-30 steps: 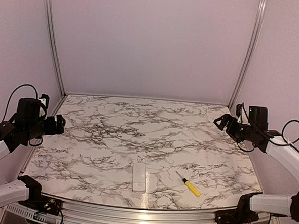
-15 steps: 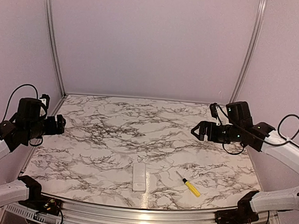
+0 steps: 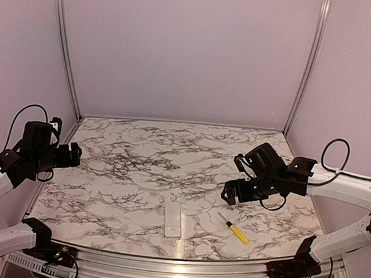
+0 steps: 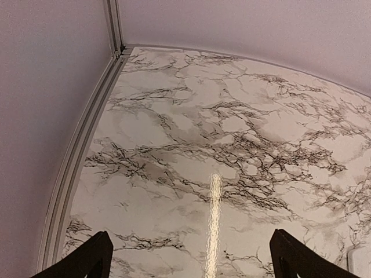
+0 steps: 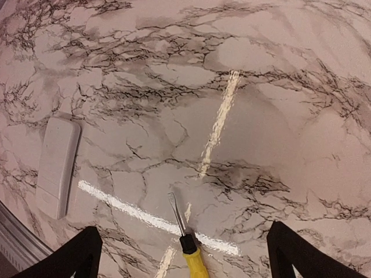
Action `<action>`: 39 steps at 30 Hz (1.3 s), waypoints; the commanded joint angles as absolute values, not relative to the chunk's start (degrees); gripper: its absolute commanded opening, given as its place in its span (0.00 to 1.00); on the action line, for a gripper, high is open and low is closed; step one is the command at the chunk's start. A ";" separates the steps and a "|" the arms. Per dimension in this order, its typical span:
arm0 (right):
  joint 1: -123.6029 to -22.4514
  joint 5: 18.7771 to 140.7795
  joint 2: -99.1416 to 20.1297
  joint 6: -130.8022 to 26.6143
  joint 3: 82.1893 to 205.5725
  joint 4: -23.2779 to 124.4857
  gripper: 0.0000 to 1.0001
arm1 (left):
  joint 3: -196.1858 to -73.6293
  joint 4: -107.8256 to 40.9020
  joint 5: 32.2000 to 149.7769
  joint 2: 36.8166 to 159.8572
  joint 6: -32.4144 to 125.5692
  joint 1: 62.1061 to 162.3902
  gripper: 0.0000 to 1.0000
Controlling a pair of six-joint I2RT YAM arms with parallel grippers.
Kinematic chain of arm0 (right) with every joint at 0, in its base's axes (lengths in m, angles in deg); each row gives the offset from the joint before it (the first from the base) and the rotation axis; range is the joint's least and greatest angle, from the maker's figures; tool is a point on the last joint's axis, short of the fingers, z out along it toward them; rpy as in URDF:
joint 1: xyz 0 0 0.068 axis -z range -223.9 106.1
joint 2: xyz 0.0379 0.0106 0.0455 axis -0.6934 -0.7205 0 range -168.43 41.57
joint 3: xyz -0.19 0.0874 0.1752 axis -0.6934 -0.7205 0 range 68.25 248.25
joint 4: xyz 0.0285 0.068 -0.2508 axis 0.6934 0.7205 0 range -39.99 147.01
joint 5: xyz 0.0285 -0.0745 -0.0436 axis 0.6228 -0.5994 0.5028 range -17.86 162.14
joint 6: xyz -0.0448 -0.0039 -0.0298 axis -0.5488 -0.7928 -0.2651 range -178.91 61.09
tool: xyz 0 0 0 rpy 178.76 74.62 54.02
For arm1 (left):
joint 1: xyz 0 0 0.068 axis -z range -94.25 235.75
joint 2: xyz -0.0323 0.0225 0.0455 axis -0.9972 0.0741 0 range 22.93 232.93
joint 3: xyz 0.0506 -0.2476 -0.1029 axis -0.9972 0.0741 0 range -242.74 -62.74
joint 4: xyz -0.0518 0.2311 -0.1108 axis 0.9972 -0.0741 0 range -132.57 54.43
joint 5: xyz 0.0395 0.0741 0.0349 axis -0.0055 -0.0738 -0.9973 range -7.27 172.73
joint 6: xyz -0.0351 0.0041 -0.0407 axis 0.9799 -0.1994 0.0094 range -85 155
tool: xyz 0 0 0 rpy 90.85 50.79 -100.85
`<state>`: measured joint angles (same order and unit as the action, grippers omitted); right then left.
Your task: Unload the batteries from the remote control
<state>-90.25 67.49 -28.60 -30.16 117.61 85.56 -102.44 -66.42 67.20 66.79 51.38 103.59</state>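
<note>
Hovering over the marble table (image 3: 172, 154) a little beyond and to the right of the remote control (image 3: 173, 220), the right gripper (image 3: 230, 193) has its fingers (image 5: 78, 255) spread wide with nothing between them. It tilts down toward the yellow-handled screwdriver (image 3: 237, 230), which lies flat just to the right of the remote, its metal tip pointing away from the arm bases. In the wrist view the tool sits almost centred between the two fingers, so this looks like a line-up for picking it up, probably because the remote needs prying or unscrewing before anything can come out. The remote rests flat and lengthwise near the front rail, apart from both arms. A faint seam crosses it close to its near end, likely the battery cover, and it appears shut. No batteries show in any view, so they are presumably inside the remote, and the unloading has not begun. Far to the left of the remote, the left gripper (image 3: 73, 155) hangs high beside the wall, also spread open and empty. It is kept out of the way, perhaps ready to steady the remote once the right arm has the tool. The thin screwdriver shaft lies flush with the surface, so the thicker handle is the easier place to grip.
</note>
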 commanded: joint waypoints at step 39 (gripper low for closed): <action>-115.71 61.50 -68.30 -19.84 151.56 93.55 0.98 | -106.16 -63.89 81.31 85.19 56.98 113.61 0.99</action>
<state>-114.75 62.47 -66.28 -22.46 147.34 91.20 -106.42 -60.32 85.49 89.17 57.72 113.52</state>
